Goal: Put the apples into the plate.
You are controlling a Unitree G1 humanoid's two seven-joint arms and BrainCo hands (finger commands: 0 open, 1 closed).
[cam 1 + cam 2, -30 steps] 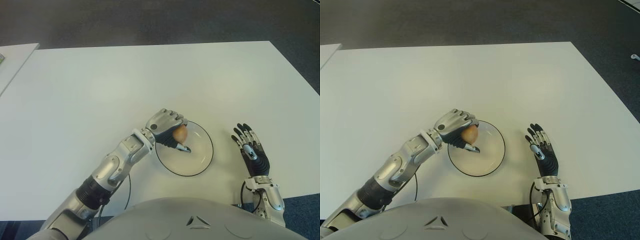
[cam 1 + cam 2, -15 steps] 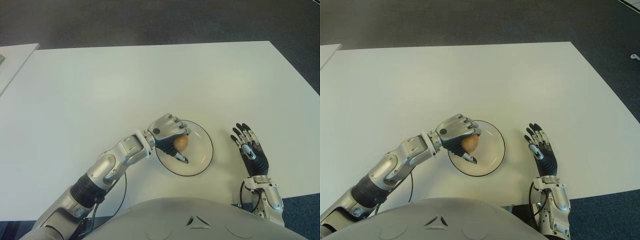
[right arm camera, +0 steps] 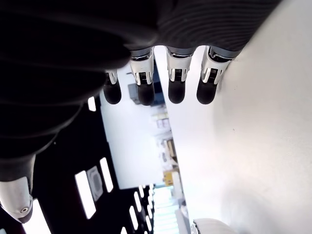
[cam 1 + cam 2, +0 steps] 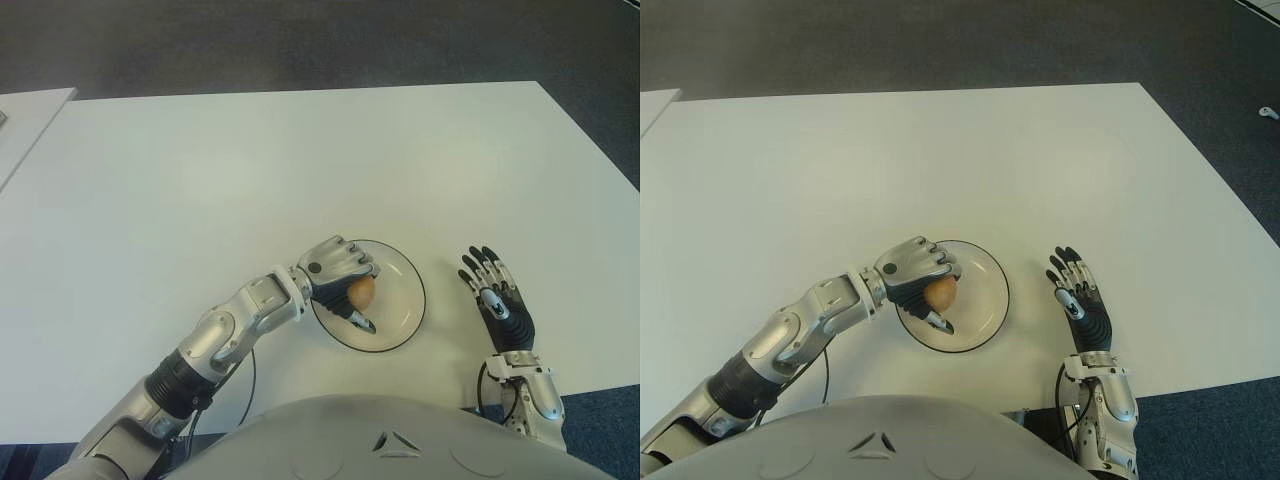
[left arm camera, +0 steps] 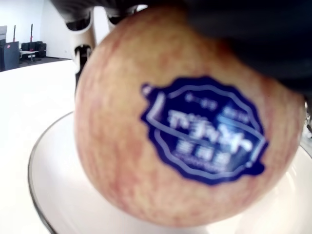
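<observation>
Apple (image 4: 361, 291) sits inside the curled fingers of the left robot hand (image 4: 338, 275), over the 9 o'clock side of the white, dark-rimmed plate (image 4: 400, 305). The left wrist view shows the fruit close up: pale red-yellow skin with a blue sticker (image 5: 207, 131) on it, its underside low over the plate's white floor, though whether the 2 touch cannot be told. The fingers close over the top of the apple and the thumb reaches under it toward the plate's 6 o'clock rim. The left forearm runs in from about 7 o'clock across the white tabletop (image 4: 250, 170).

Only 1 apple shows in these views.

The right robot hand (image 4: 498, 303) is at 3 o'clock from the plate, just beside it and apart from the rim, fingers stretched straight and slightly fanned toward 12 o'clock, holding nothing. Its own wrist view shows 4 fingertips (image 3: 176, 91) extended in a row beside the tabletop.
</observation>
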